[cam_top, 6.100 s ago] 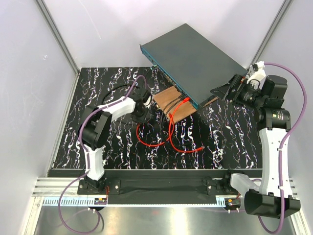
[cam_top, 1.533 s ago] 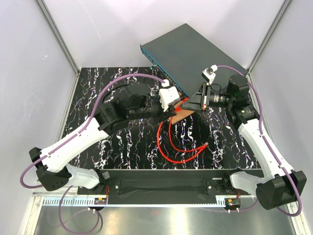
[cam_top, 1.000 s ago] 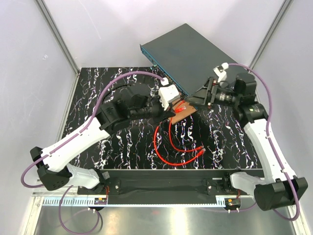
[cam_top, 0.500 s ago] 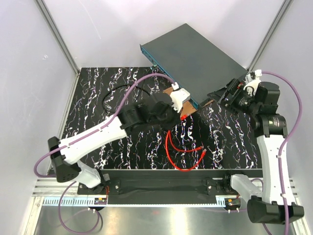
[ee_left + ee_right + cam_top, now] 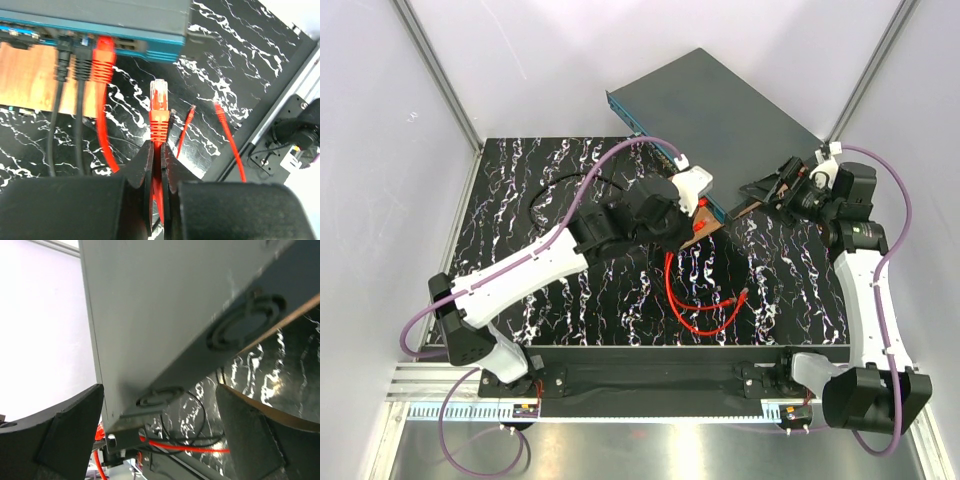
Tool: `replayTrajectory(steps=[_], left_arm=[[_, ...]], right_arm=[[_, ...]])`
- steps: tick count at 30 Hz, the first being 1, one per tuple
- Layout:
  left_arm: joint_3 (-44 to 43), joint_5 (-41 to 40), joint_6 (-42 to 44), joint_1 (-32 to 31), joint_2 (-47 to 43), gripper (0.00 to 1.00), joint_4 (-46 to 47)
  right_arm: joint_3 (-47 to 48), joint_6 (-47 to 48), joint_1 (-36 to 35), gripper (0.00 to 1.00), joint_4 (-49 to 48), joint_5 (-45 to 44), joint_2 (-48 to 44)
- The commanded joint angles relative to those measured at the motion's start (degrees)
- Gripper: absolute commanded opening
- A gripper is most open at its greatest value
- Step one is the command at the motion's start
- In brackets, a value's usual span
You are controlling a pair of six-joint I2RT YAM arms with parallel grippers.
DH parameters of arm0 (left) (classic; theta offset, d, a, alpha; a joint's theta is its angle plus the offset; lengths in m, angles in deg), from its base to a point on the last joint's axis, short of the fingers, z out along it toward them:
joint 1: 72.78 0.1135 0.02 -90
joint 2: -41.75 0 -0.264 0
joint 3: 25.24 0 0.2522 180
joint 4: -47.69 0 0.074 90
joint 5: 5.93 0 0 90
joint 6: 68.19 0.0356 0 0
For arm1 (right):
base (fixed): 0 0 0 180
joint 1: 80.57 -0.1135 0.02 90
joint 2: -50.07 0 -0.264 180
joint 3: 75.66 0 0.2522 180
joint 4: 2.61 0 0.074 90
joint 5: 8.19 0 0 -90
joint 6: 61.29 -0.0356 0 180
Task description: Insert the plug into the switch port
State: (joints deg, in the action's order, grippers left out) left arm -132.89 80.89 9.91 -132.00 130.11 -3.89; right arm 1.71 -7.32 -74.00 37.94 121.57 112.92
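My left gripper (image 5: pixel 157 145) is shut on a bright-red cable just behind its plug (image 5: pixel 159 100). The plug points up at the teal front face of the dark-grey switch (image 5: pixel 100 15) and stands a short way below the row of ports (image 5: pixel 127 45). Another red plug (image 5: pixel 103 57) and two black ones (image 5: pixel 72 62) sit in ports to its left. In the top view the left gripper (image 5: pixel 695 215) is at the switch's front right end (image 5: pixel 715 205). My right gripper (image 5: pixel 765 188) is open and straddles the switch's right side wall (image 5: pixel 165 320).
A brown wooden board (image 5: pixel 30 80) lies under the switch front. Loose red cable loops (image 5: pixel 705 300) lie on the black marbled mat, with free ends (image 5: pixel 217 107) near the table's front rail (image 5: pixel 650 355). A thin black cable (image 5: pixel 560 185) curls at the left.
My left arm has swung right and forward, bringing the red plug up to the switch's front right end. My right gripper has drawn back from the board to the switch's right side.
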Motion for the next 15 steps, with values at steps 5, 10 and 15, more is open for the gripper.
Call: replayTrajectory(steps=[5,10,15], left_arm=[[-3.8,1.0,1.8,2.5,1.0,0.0,1.5],[-4.7,2.4,4.0,3.6,2.3,0.0,2.0],[-4.6,2.8,4.3,4.3,3.0,0.0,2.8]], right_arm=[[-2.3,-6.8,0.3,0.98,-13.2,4.6,2.7],[-4.5,-11.3,0.3,0.76,-17.1,6.3,3.8],[-4.9,-11.5,0.3,0.57,-17.5,6.3,3.9]])
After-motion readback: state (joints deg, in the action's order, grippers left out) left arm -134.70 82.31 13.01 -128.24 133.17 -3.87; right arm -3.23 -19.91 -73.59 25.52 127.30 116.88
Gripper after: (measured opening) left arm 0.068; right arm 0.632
